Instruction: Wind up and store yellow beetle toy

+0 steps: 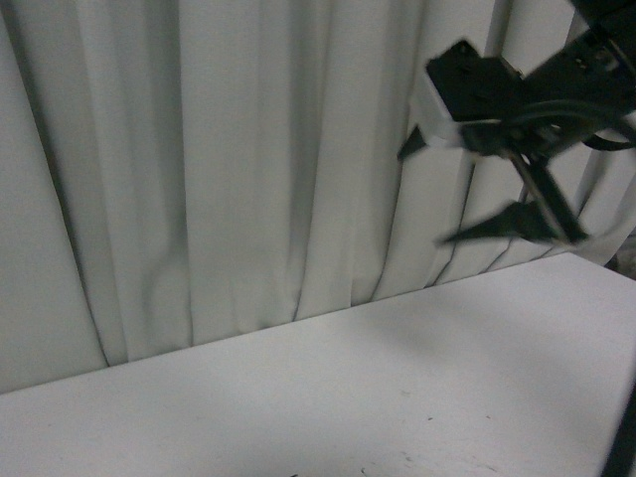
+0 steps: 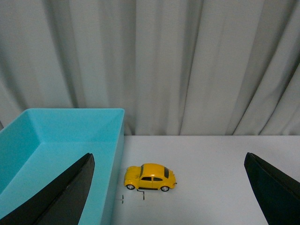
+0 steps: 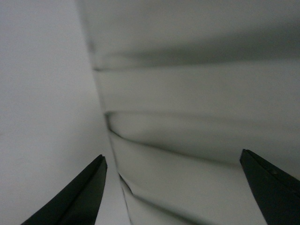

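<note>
On the white desk (image 2: 225,159) the yellow beetle toy (image 2: 150,177) stands beside a turquoise bin (image 2: 70,124); left claw (image 2: 167,157) and right claw (image 3: 172,154) gape wide, empty.

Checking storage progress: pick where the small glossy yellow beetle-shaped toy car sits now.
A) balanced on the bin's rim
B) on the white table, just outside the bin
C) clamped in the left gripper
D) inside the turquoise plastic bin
B: the left wrist view shows the yellow beetle toy car standing on its wheels on the white table, beside the outer wall of the turquoise plastic bin, with nothing gripping it.
</note>
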Controlling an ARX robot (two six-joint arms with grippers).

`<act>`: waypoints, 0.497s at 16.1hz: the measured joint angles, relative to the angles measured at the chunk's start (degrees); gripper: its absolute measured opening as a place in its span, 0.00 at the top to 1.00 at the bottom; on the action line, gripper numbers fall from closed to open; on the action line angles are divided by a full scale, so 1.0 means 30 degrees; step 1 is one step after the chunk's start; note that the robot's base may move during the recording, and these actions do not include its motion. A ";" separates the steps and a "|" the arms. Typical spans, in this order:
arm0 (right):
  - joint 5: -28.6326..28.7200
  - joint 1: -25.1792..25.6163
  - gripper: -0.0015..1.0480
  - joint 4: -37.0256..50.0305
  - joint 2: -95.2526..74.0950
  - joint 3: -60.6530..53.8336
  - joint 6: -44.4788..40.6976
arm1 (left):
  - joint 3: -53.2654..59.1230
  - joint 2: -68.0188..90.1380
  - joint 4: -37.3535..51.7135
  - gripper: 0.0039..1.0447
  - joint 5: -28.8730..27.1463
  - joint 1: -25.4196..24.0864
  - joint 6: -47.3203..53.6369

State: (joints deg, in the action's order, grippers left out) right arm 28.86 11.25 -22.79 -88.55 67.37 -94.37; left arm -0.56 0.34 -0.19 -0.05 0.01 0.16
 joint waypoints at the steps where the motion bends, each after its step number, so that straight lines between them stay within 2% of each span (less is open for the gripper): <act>1: -0.3818 -0.0743 0.23 0.7366 0.2280 -0.3781 0.5333 | -0.0007 0.0000 0.0007 0.06 0.0000 0.0000 0.0007; 2: -0.6113 -0.1508 0.35 1.2619 0.4619 -0.7628 1.1242 | 0.0000 0.0000 -0.0007 0.06 0.0007 0.0000 0.0000; 3: -0.7446 -0.1960 0.47 1.6342 0.6462 -1.0214 1.7770 | 0.0000 0.0000 0.0000 0.06 0.0015 0.0000 0.0000; 4: -0.8225 -0.2397 0.57 1.8003 0.8007 -1.1723 2.2221 | 0.0000 0.0000 0.0000 0.06 0.0000 0.0000 0.0000; 5: -0.9362 -0.3286 0.67 1.7821 0.9712 -1.2917 2.5733 | 0.0000 0.0000 0.0000 0.06 0.0007 0.0000 0.0000; 6: -0.9347 -0.3825 0.79 1.7012 1.1526 -1.4273 2.8327 | 0.0000 0.0000 0.0000 0.06 0.0015 0.0000 0.0000; 8: -0.9544 -0.3854 0.99 1.5387 1.4651 -1.6393 3.0141 | 0.0000 0.0000 0.0007 0.06 -0.0015 0.0000 0.0000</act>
State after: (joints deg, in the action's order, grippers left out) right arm 0.23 -0.32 23.38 -44.60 18.20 -3.95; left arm -0.56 0.34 -0.16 -0.10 0.01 0.16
